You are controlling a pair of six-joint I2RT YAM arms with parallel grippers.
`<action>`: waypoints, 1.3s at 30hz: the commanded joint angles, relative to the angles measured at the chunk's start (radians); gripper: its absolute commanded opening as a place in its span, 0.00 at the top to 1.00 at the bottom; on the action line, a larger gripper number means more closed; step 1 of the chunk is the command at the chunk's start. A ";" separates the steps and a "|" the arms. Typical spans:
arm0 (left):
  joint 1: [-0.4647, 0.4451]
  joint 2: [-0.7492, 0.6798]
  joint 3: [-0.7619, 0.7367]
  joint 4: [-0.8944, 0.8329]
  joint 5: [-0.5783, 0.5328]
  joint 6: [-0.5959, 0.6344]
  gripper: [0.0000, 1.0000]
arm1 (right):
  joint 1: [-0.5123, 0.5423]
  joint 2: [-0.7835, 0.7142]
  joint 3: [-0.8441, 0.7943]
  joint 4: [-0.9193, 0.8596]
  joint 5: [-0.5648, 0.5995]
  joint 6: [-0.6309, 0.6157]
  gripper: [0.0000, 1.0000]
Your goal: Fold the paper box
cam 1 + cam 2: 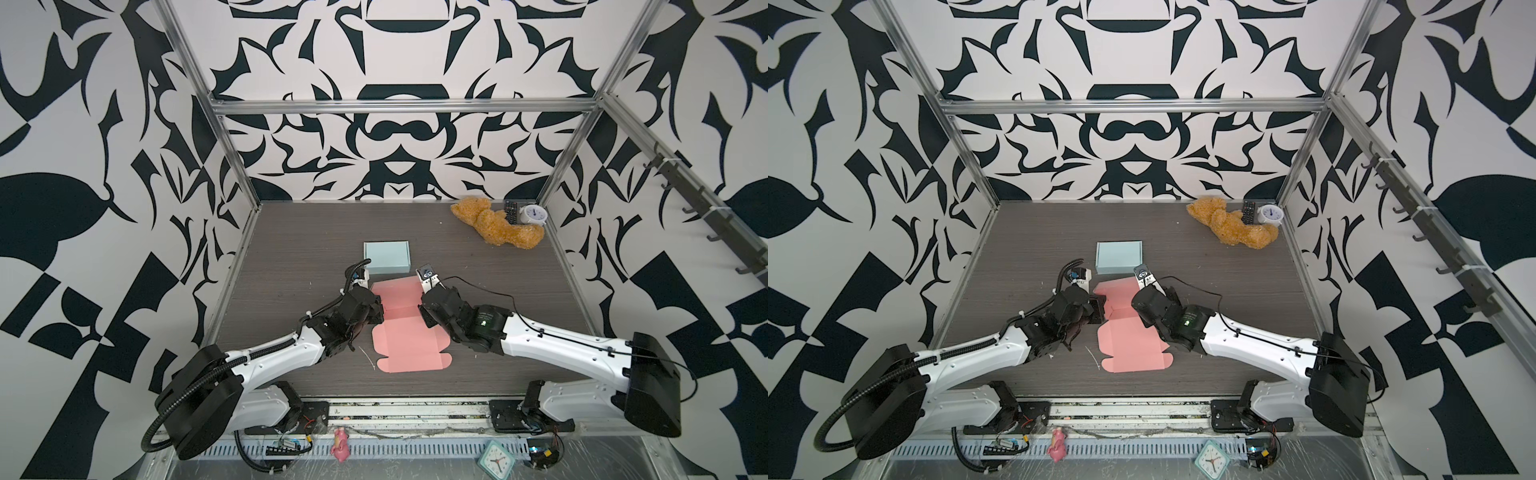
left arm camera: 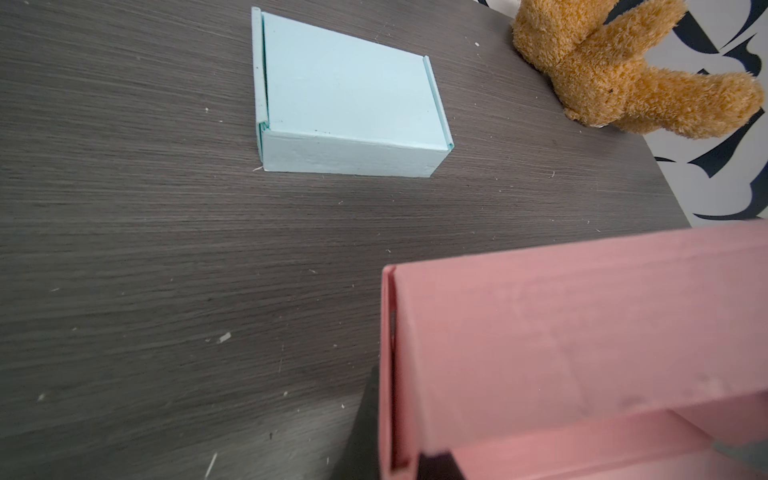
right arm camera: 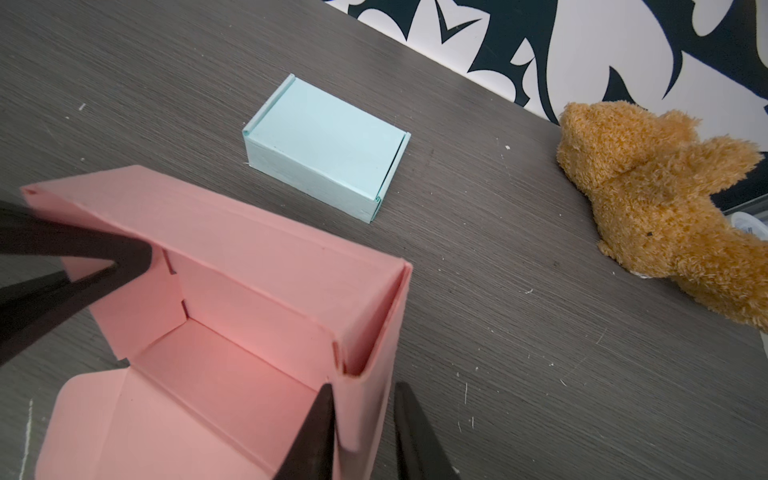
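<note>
The dark wood-grain counter (image 1: 498,270) carries it all. Around its middle, reaching toward the front edge, sits the pink box (image 1: 399,340), half made: the far part has its walls standing, while the near flap lies flat on the counter. A bear (image 1: 494,226) sprawls in the back right corner. A closed blue box (image 1: 386,257) sits just behind the pink one, toward the back edge, near it but apart. The left hand (image 3: 129,262) is clenched on the pink box's left wall, a finger on each side. The right hand (image 3: 363,386) straddles the right wall, one finger inside and the other outside with a gap showing, so it is released. A white clock (image 1: 533,215) and a remote (image 1: 510,210) sit behind the bear.
</note>
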 commanded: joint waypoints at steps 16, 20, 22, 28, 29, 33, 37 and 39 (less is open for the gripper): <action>-0.007 0.084 -0.001 0.126 -0.046 -0.086 1.00 | 0.048 0.069 0.036 -0.018 0.282 -0.048 0.76; -0.007 0.105 0.006 0.140 -0.038 -0.093 1.00 | 0.050 0.077 0.041 -0.022 0.317 -0.058 0.78; -0.008 0.112 0.006 0.148 -0.036 -0.098 1.00 | 0.051 0.086 0.045 -0.023 0.328 -0.068 0.80; -0.007 0.128 0.003 0.166 -0.036 -0.107 1.00 | 0.052 0.122 0.067 -0.038 0.360 -0.076 0.77; -0.007 0.129 0.005 0.164 -0.035 -0.108 1.00 | 0.053 0.125 0.068 -0.040 0.362 -0.078 0.76; -0.008 0.129 0.004 0.168 -0.033 -0.107 1.00 | 0.052 0.141 0.077 -0.043 0.372 -0.083 0.81; -0.007 0.128 0.001 0.173 -0.031 -0.110 1.00 | 0.053 0.162 0.092 -0.048 0.382 -0.087 0.85; -0.008 0.130 -0.002 0.178 -0.033 -0.111 1.00 | 0.053 0.175 0.102 -0.056 0.392 -0.088 0.87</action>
